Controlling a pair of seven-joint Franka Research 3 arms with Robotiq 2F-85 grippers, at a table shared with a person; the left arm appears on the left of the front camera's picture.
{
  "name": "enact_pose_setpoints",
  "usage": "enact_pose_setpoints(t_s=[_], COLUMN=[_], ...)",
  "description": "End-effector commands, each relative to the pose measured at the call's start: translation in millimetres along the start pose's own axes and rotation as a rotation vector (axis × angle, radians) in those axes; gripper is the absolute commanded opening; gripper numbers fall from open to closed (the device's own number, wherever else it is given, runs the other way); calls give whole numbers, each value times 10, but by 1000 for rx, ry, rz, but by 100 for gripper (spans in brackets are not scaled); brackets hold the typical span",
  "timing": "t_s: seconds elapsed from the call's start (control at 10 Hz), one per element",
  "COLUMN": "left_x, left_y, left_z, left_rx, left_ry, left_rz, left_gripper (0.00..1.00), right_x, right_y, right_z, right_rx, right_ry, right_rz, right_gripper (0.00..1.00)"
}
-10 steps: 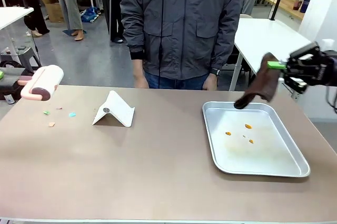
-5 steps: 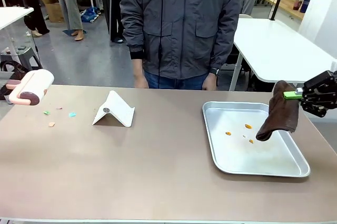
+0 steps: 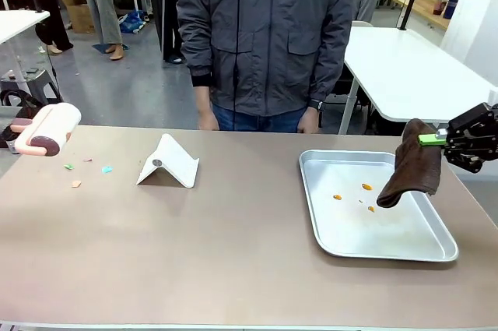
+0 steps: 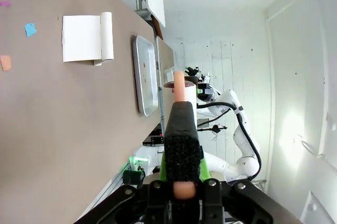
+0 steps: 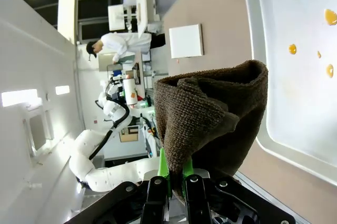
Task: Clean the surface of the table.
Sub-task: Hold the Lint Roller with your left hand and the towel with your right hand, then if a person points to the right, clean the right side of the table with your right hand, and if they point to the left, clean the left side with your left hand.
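Near the tan table's (image 3: 233, 245) left edge floats a lint roller (image 3: 48, 129) with a pink handle and white roll. My left gripper (image 4: 178, 129) is shut on that handle (image 4: 179, 84). Small coloured paper scraps (image 3: 106, 168) lie on the table just below the roller. At the right, my right gripper (image 3: 445, 139) is shut on a brown cloth (image 3: 416, 167). The cloth hangs over the right part of a silver tray (image 3: 319, 214), close to several orange spots (image 3: 366, 187). In the right wrist view the cloth (image 5: 210, 124) bunches above my right gripper (image 5: 176, 174).
A white folded card (image 3: 169, 162) stands left of centre on the table. A person in a grey jacket (image 3: 264, 35) stands at the far edge, hands down. A white table (image 3: 405, 66) is behind on the right.
My right gripper has swung right and down, bringing the cloth from the tray's far rim to over its right part. The lint roller has shifted a little left.
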State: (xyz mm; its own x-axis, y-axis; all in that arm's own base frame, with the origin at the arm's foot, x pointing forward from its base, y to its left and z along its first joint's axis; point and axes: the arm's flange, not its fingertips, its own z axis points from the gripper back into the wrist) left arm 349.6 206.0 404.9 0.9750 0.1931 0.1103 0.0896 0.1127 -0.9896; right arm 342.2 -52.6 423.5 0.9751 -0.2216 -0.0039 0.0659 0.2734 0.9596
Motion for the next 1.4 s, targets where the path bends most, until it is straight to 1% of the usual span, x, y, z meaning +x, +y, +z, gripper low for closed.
enact_pose_setpoints(t_s=[0.0,1.3], left_x=[-2,-2], left_y=[-11,-11], left_z=[-2,-2], left_rx=[-12,-12], left_ry=[-1,-1], left_rz=[-9,-9], left_gripper=[11,11], right_x=[-17,-17], right_y=[73,73], right_z=[-9,-9], right_rx=[17,17], right_ry=[0,0], right_rz=[-14,-14], right_gripper=[0,0])
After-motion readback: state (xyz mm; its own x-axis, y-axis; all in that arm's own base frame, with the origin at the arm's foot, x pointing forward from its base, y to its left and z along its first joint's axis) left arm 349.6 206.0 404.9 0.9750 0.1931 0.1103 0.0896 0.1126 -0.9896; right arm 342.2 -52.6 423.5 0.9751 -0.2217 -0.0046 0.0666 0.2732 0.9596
